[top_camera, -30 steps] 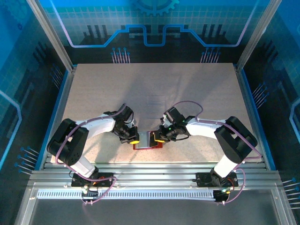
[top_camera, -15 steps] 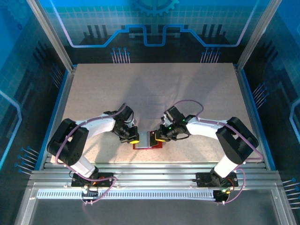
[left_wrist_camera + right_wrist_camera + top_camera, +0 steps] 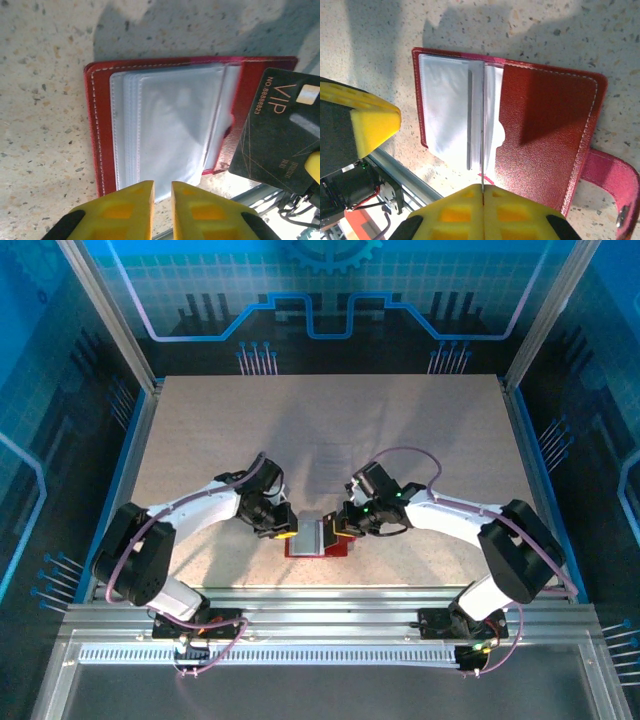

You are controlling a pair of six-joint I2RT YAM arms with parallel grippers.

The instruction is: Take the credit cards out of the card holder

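Observation:
The dark-red card holder [image 3: 97,125] lies open on the table near the front edge, its pale clear pockets [image 3: 175,130] facing up; in the right wrist view the card holder [image 3: 545,125] shows its red flap and side tab [image 3: 612,175]. A black credit card [image 3: 280,135] marked VIP stands clear of the pockets at the holder's right side. My right gripper [image 3: 483,192] is shut on this card, seen edge-on as a thin line [image 3: 483,150]. My left gripper [image 3: 162,200] hovers at the holder's left edge, jaws a narrow gap apart with nothing between them.
From above, the holder [image 3: 318,552] sits between the left gripper [image 3: 287,536] and the right gripper [image 3: 340,532], close to the metal rail [image 3: 320,595] at the table's front. The speckled table [image 3: 330,420] stretches away behind.
The left jaws have parted a little. The right jaws have closed tight on the black card. Both arms have shifted slightly, with the grippers still at the holder.

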